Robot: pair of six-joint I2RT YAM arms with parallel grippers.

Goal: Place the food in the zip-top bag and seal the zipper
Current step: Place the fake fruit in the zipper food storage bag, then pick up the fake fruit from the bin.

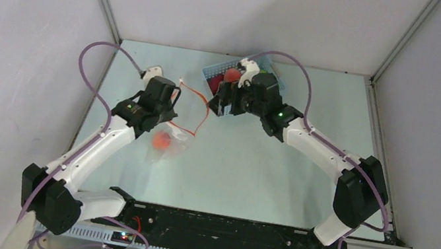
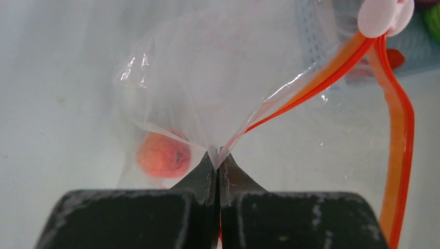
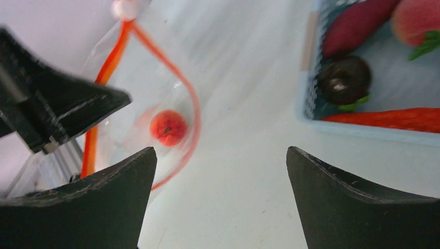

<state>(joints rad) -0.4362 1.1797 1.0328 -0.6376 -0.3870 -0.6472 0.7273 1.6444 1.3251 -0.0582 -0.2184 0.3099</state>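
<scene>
Grey panels (image 1: 18, 32) close in the pale table (image 1: 250, 176) on its left, far and right sides. A light-blue basket (image 1: 220, 69) sits at the far edge, close to the back panel. The broadest bare stretch of table lies on the near side of the basket, running back to the arm bases.

Left of the basket, the left arm (image 1: 101, 146) stretches forward along the left side. The left gripper (image 2: 217, 162) is pinched tight on a gathered fold of the zip-top bag (image 2: 197, 88). The zipper (image 2: 332, 72) gapes, its two tracks splitting from a white slider (image 2: 384, 15) just beside the basket. One peach-orange fruit (image 2: 163, 155) lies inside the bag, at the end farthest from the basket. Whether that end rests on the table cannot be told.

The right arm (image 1: 321, 147) bends in from the right and ends over the basket's near-left corner. The right gripper (image 3: 220, 155) has its fingers spread wide with nothing between them, above bare table between bag and basket.

Inside the basket lie a purple piece (image 3: 358, 26), a dark round piece (image 3: 344, 79) and a long red-orange piece (image 3: 394, 118). A red piece with green leaves (image 3: 415, 21) is cut off by the frame. From above, the right wrist hides much of the basket, and the left fingertips are hidden under their own wrist. The right wrist view is smeared around the bag.
</scene>
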